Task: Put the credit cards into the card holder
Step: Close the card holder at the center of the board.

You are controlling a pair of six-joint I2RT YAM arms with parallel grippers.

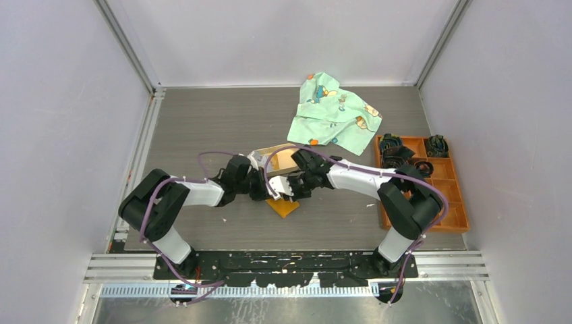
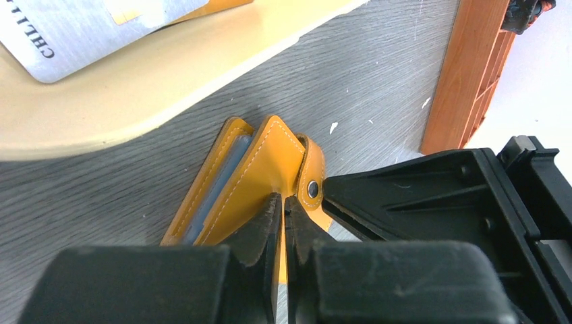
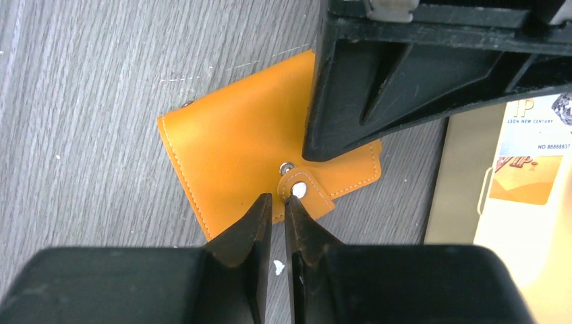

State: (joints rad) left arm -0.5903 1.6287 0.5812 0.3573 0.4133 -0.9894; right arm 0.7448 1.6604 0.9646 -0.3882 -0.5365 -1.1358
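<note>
Left wrist: L gripper [image 2: 282,202] pinches card holder [image 2: 263,162] flap, table [image 1: 202,135] centre twd near edge. R gripper [image 3: 276,201] barely parted, empty, by snap [image 3: 300,191]. Step prob: opening. Next needs credit card [image 2: 74,30] from tray [image 2: 135,94].

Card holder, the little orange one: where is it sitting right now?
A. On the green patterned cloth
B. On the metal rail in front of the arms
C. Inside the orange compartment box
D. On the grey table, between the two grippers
D: the top view shows the card holder on the grey table, with the left gripper and right gripper meeting over it.
</note>
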